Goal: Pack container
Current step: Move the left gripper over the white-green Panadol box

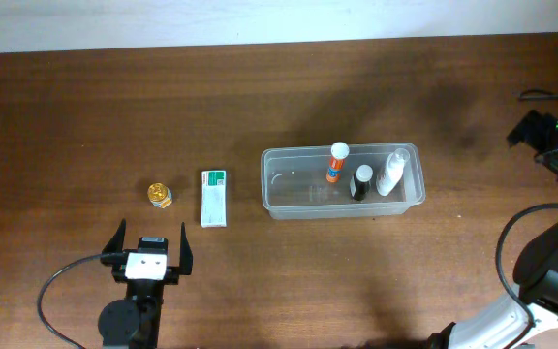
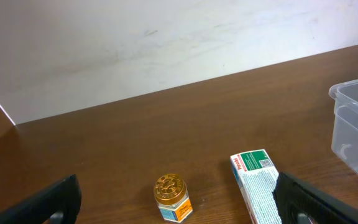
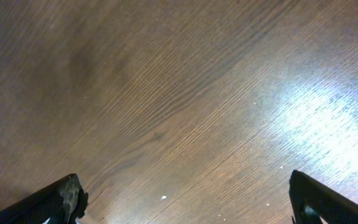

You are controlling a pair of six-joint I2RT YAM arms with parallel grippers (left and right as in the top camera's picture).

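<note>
Left tool (image 1: 151,235) released, empty | right tool (image 3: 185,202) released, empty | container (image 1: 294,194) set centre-right on counter (image 1: 405,87), three bottles (image 1: 360,182) inside | judged light, stiff, slick; long rim to be pinched

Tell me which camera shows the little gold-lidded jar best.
Left wrist: the jar sits close, side-on, gold lid and label visible. Overhead shows it tiny, from above, left of the box. Right wrist shows only table.
</note>
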